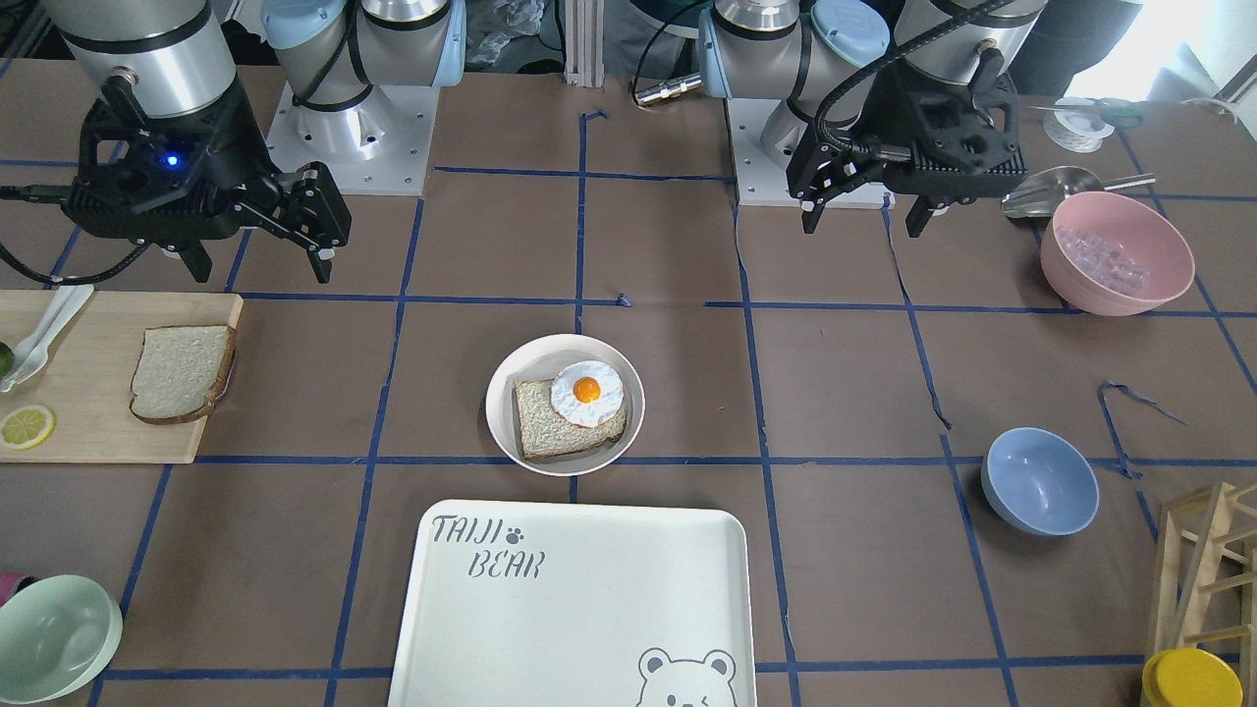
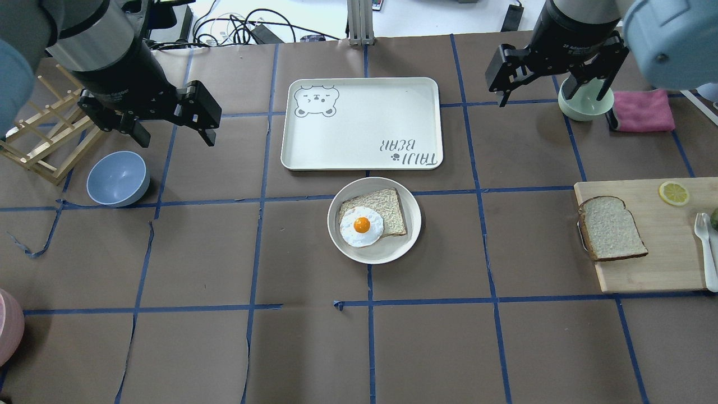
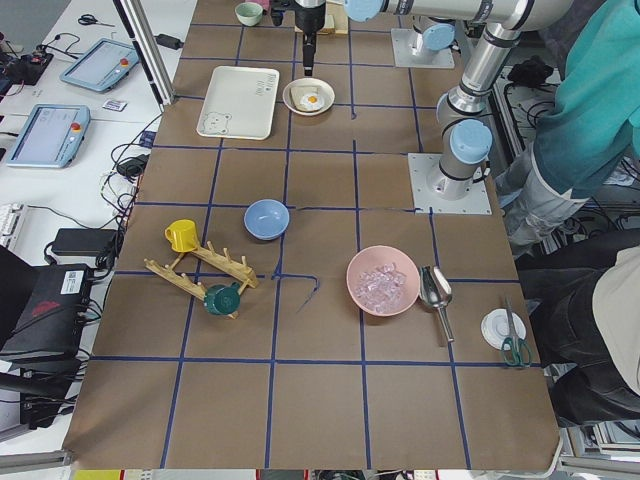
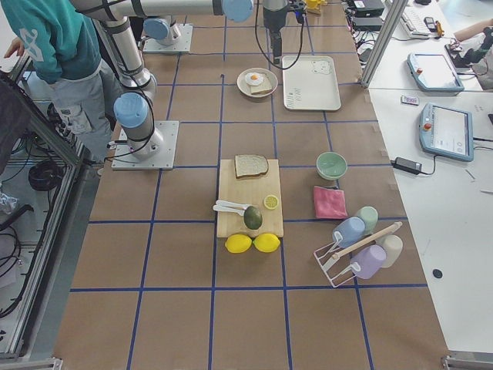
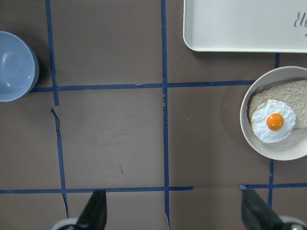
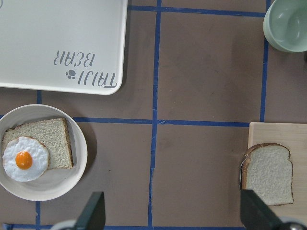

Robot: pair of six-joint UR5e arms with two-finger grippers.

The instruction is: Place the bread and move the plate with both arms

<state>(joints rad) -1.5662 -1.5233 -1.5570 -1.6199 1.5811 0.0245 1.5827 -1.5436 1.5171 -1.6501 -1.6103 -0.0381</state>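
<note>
The bread (image 1: 182,373) with the dark brown crust lies flat on a wooden cutting board (image 1: 88,432); it also shows in the overhead view (image 2: 611,228) and the right wrist view (image 6: 267,174). The small round plate (image 1: 497,412) sits mid-table and holds a paler slice with a fried egg on top; it shows from overhead too (image 2: 387,253). My right gripper (image 1: 260,267) (image 2: 552,101) hangs open and empty, high above the table, away from the bread. My left gripper (image 1: 864,221) (image 2: 175,134) is open and empty, high, to the plate's left.
The white "TAIJI BEAR" tray (image 2: 362,140) lies just beyond the plate. A blue bowl (image 2: 118,178) and a wooden rack (image 2: 39,140) are under my left arm. A green bowl (image 2: 583,104) and a pink cloth (image 2: 642,110) are under my right. A pink bowl (image 1: 1117,252) sits near the left base.
</note>
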